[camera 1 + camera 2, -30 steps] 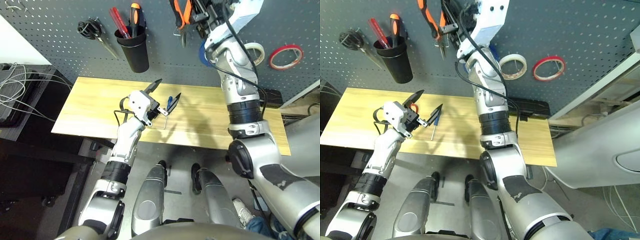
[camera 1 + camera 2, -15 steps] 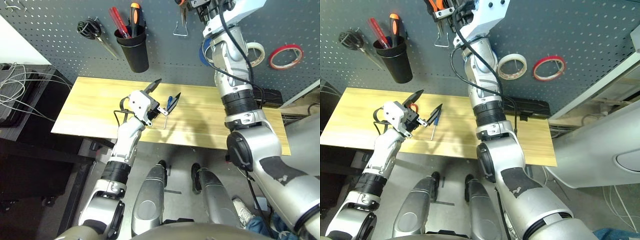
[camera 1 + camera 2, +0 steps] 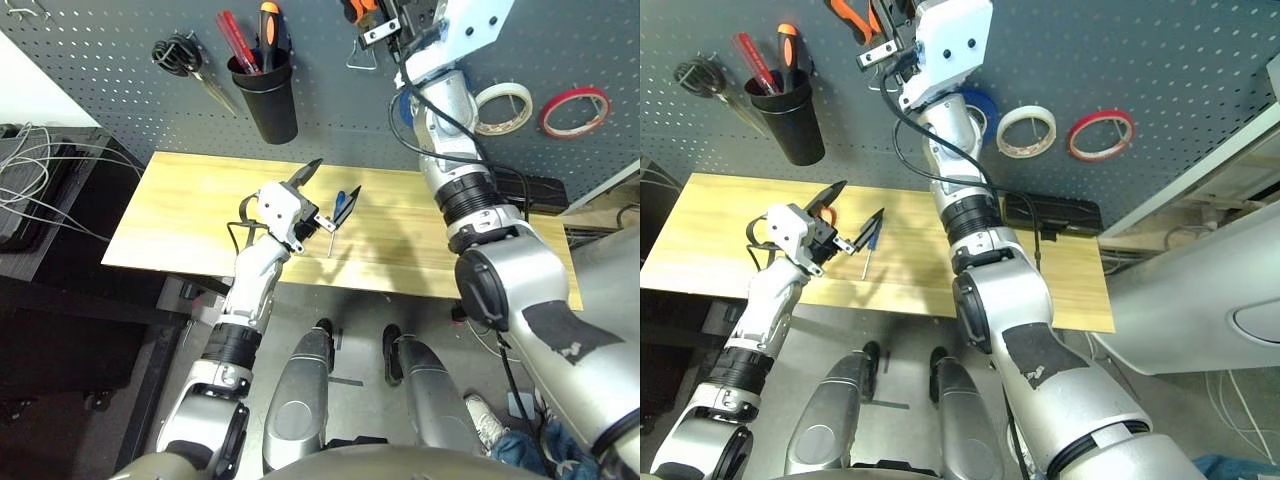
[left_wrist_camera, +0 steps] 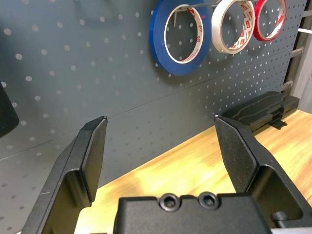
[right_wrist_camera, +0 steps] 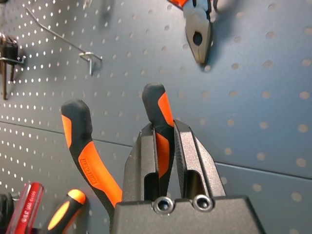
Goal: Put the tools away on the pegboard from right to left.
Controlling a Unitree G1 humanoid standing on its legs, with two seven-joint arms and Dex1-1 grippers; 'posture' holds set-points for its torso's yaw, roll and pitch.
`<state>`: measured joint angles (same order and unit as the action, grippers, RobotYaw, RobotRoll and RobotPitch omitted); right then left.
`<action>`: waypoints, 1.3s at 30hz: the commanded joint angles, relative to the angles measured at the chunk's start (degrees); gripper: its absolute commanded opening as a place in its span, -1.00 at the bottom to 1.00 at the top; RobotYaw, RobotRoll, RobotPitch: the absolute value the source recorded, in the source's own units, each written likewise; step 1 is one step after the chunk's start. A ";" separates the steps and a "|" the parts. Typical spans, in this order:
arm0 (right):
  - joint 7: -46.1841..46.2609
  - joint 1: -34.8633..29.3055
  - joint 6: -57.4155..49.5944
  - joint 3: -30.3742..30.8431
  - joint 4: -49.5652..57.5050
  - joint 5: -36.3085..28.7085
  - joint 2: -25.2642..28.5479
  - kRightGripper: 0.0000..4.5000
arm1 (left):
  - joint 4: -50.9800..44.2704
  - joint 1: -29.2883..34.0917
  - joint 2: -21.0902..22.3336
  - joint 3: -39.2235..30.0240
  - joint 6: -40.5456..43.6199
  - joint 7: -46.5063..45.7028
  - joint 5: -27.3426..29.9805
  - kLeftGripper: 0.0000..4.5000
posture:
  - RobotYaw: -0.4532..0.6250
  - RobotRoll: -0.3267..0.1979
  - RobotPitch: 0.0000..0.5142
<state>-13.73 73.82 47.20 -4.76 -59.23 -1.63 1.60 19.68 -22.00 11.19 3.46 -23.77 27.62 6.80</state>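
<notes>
My right gripper (image 5: 165, 146) is raised to the top of the dark grey pegboard (image 3: 120, 90) and is shut on one handle of the orange-and-black pliers (image 5: 85, 151). It holds them just above a metal hook (image 3: 362, 60). The blue tape ring (image 4: 180, 36) hangs on the board behind my right forearm. My left gripper (image 3: 328, 192) hovers open and empty over the wooden table (image 3: 180, 215). Just under its fingers (image 4: 92, 146), a slim blue-handled screwdriver (image 3: 337, 210) lies on the table. A bit of red (image 3: 828, 214) peeks out behind that gripper.
A white tape ring (image 3: 503, 105) and a red one (image 3: 572, 110) hang at the board's right. A black cup (image 3: 268, 95) holds red- and orange-handled tools, and black scissors (image 3: 185, 60) hang to its left. A grey pliers nose (image 5: 198, 39) shows against the board. A black box (image 3: 1050, 212) lies at the table's back.
My right arm has lifted the pliers from beside the hook to above it and shifted a little left along the board. The left arm has not moved.
</notes>
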 commanded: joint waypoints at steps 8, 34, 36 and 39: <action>3.93 2.10 3.34 0.34 -5.09 2.68 0.49 -0.88 | -1.63 1.96 0.10 0.33 0.78 -0.03 -0.69 1.00 | 0.18 0.25 0.10; 6.23 3.83 3.64 0.53 -6.39 2.79 -1.18 -0.88 | -2.53 2.59 0.14 0.22 1.42 -1.34 -0.92 1.00 | 0.21 0.25 0.14; 6.30 4.11 3.52 0.54 -6.39 2.90 -1.07 -0.88 | -2.44 2.48 0.10 0.20 1.38 -1.46 -0.94 1.00 | 0.21 0.25 0.15; 6.21 4.52 3.22 0.45 -6.03 2.65 -1.04 -0.88 | -2.37 2.51 0.15 0.18 1.30 -1.58 -0.91 1.00 | 0.20 0.25 0.15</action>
<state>-7.33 77.02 49.41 -4.45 -66.31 1.00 1.00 17.80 -20.77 11.36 3.46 -22.58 25.97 6.61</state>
